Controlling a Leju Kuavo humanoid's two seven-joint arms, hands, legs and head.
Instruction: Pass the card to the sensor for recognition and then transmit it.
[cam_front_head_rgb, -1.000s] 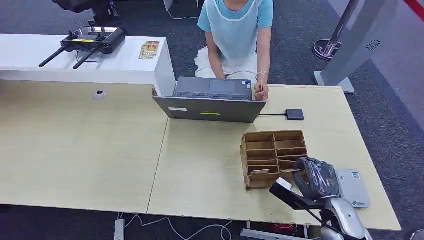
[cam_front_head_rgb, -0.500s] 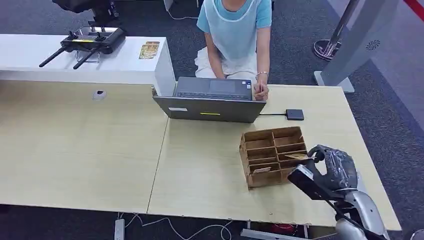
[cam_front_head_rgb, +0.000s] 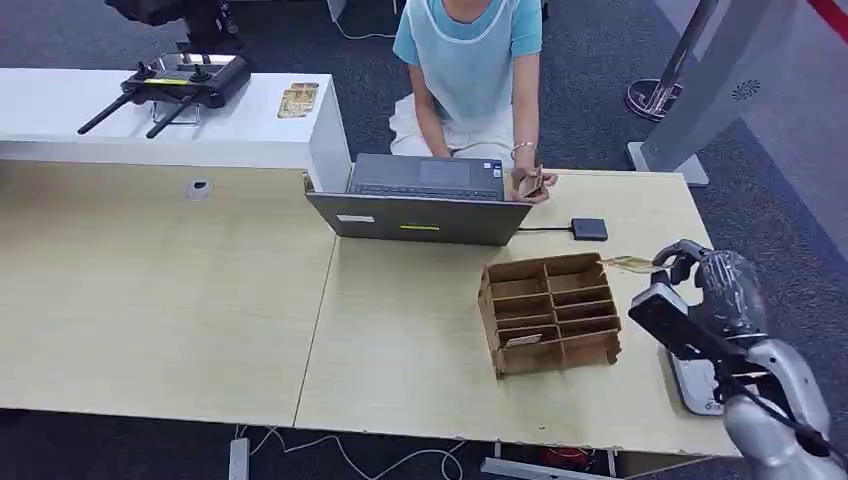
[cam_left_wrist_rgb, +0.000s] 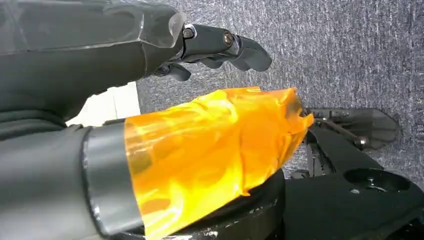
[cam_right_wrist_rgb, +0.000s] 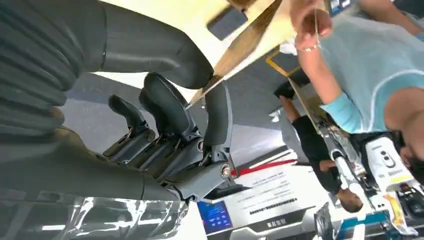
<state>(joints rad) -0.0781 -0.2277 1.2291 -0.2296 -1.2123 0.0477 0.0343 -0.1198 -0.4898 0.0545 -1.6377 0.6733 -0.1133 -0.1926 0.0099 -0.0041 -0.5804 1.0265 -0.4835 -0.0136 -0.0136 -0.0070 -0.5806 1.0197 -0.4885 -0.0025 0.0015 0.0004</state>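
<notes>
Right hand, dark and wrapped in clear film, sits at about 4 o'clock on the pale wooden table, raised at the table's right edge. One second ago it was low at the near edge, beside the brown cardboard compartment box; half a second ago it was level with the box's right side; now it is past the box's far right corner. Thin tan card has travelled with it and now points toward 10 o'clock, above the table between the box and the small black square sensor. The flat grey device the hand covered earlier now shows partly at 5 o'clock. Person's hand at the grey laptop has lifted slightly and now holds a small object.

Hard to make out: the card's face, seen edge-on; the grey device is part hidden by the arm.

Right wrist view: thumb and dark fingers closed on the card, a firm pinch, other fingers curled.

Left hand: fingers extended over grey carpet, holding nothing; orange film covers its thumb.
</notes>
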